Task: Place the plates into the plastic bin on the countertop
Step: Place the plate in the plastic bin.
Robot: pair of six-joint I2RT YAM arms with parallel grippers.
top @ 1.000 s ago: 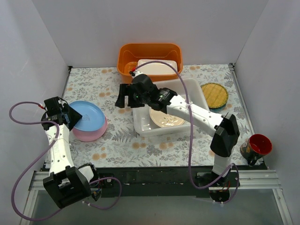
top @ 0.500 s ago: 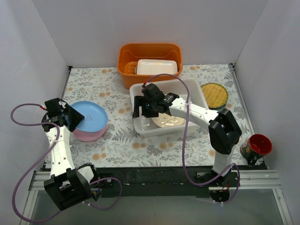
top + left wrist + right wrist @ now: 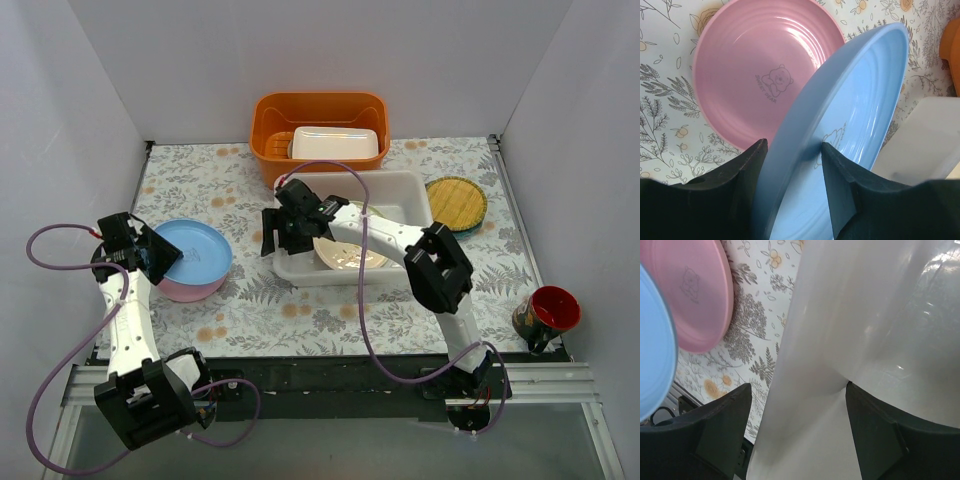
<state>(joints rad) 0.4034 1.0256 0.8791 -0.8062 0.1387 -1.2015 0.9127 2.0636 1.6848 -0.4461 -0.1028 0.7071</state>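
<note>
My left gripper (image 3: 150,256) (image 3: 792,145) is shut on the near rim of the light blue plate (image 3: 200,248) (image 3: 860,110) and holds it tilted above the pink plate (image 3: 195,290) (image 3: 755,70), which lies on the flowered countertop (image 3: 240,190). My right gripper (image 3: 275,235) (image 3: 797,387) is open, its jaws straddling the left wall of the white plastic bin (image 3: 400,182) (image 3: 865,315), one finger inside and one outside. A cream speckled plate (image 3: 350,256) lies in the bin. A yellow woven-pattern plate (image 3: 457,202) rests on a teal one at the right.
An orange tub (image 3: 320,120) holding a small white box (image 3: 335,143) stands at the back, just behind the bin. A red and dark cup (image 3: 545,310) sits at the table's right front corner. White walls close in left, right and back.
My right gripper came down from left of the bin onto its left wall, and the bin slid a little to the left. The left gripper keeps the blue plate, shifted slightly.
</note>
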